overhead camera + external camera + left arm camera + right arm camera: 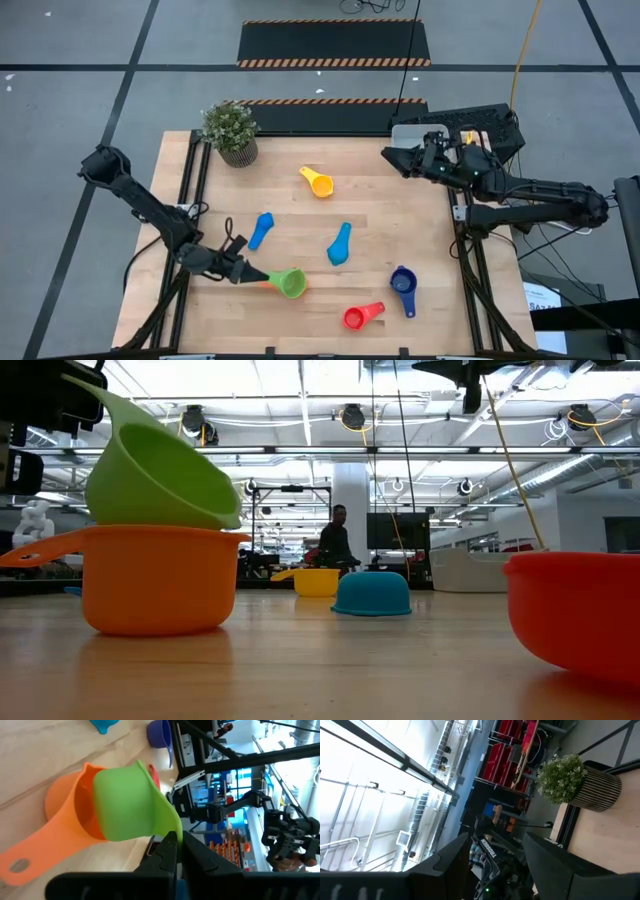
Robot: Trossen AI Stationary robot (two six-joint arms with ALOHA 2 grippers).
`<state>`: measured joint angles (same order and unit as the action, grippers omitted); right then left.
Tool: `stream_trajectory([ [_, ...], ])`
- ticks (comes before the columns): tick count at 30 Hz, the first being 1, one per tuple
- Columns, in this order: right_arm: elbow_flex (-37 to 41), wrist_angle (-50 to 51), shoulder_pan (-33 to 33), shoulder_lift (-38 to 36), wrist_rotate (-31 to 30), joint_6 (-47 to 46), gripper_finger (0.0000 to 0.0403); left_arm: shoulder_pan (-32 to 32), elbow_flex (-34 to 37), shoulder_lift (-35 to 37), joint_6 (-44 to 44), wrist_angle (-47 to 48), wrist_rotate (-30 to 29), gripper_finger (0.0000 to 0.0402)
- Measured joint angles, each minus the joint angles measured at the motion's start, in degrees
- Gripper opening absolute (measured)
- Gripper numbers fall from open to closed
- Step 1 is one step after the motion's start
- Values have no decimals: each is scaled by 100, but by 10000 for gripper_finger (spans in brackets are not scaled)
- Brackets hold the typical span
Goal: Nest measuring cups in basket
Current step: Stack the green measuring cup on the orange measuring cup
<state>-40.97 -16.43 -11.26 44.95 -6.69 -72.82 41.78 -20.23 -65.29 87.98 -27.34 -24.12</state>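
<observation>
My left gripper [246, 272] is near the table's near left and is shut on the green cup [291, 284]. The green cup is tilted over the orange cup [150, 580], which stands on the table. The yellow cup [318, 183], two light blue cups [261, 230] [340, 243], the dark blue cup [403, 285] and the red cup [362, 316] lie spread over the table. The light-grey basket [402, 131] sits at the far right, partly under my right arm. My right gripper [392, 156] hovers open beside it, holding nothing. My left gripper pinches the green cup's short handle [169, 820] between its two fingers [165, 851]. The fingers come from the table's left, along the handle. The cup is tilted, handle end up, and its lower part [175, 520] dips into the orange cup's mouth.
A potted green plant [231, 131] stands at the table's far left corner. A black cable [228, 232] lies near my left arm. Bare wood lies in the middle of the table between the cups. A person [338, 540] stands far off in the room.
</observation>
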Motion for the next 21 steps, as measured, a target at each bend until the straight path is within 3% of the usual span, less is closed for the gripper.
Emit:
stream_trajectory([
  [10,-2,2,180,0,-101,20,182,0,0,-9,50,19,-149,11],
  [21,-2,2,178,0,-101,48,182,0,0,-7,726,817,-103,109],
])
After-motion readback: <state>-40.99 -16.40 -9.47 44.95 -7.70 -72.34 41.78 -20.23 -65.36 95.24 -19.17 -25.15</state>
